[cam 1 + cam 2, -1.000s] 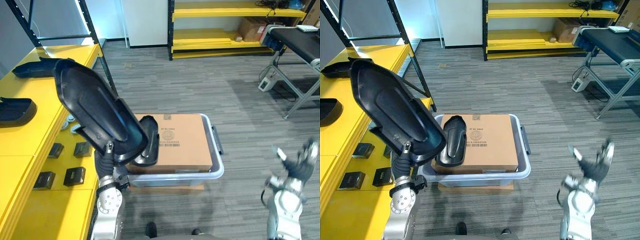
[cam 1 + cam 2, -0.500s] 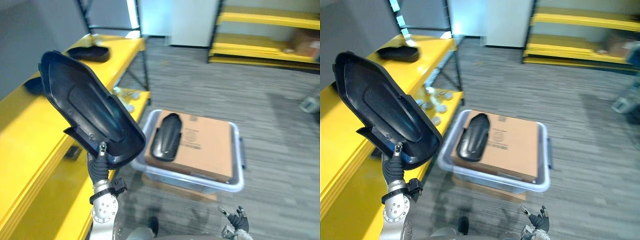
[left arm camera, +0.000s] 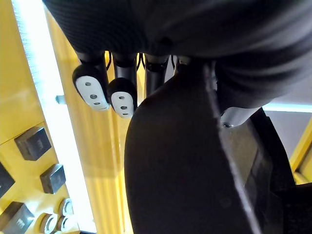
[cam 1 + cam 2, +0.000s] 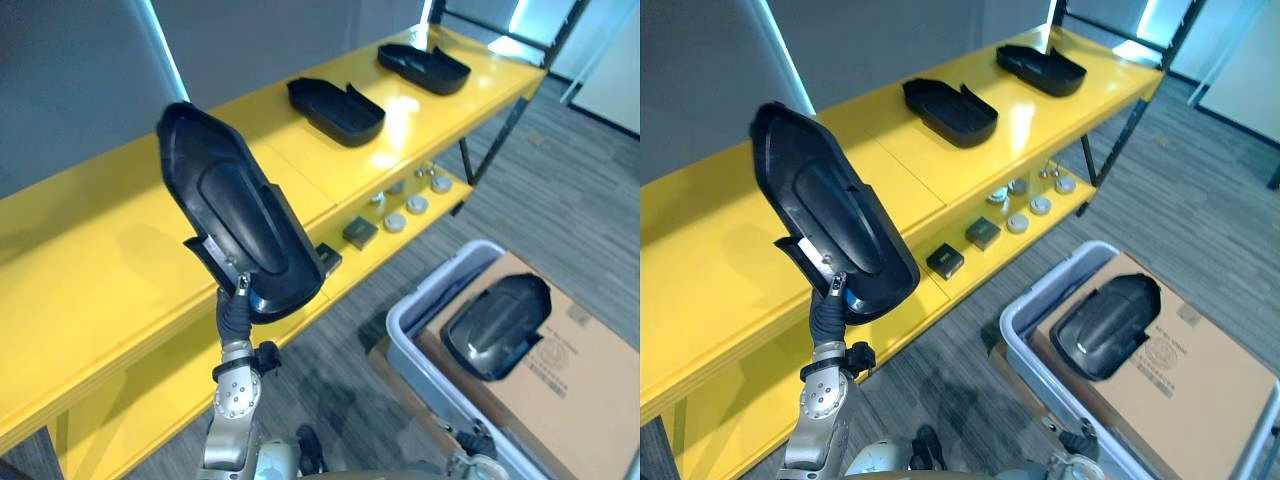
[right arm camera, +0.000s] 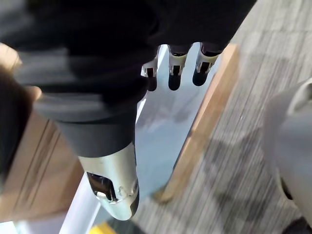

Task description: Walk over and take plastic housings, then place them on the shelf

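The black plastic housing [image 4: 240, 235] is up in the air in the left hand [image 3: 91, 87]. It stands on end with its rimmed face toward the head camera, and its narrow end leans up and to the left. The fingers [image 3: 122, 97] lie along one side of its lower edge and the thumb [image 3: 234, 116] sits on the other side, so the hand is clamped on it. From the head it shows against the top board of the yellow shelf [image 4: 90, 260], which runs along the left of the scene.

Farther along that board lie two more housings, hollow side up and well apart: the middle housing [image 4: 335, 108] and the far housing [image 4: 422, 67]. On the lower board below them sit small black blocks [image 4: 360, 232] and, just beyond, a cluster of round silver discs [image 4: 396, 221].

To the right, on the grey striped floor [image 4: 340, 385], stands a grey plastic bin [image 4: 420, 335]. It holds a cardboard box [image 4: 580, 400], and a fourth housing [image 4: 497, 325] lies on the box's left end.

The right hand [image 5: 111, 178] hangs low beside the bin. Its fingers [image 5: 176, 68] are loosely apart and hold nothing.
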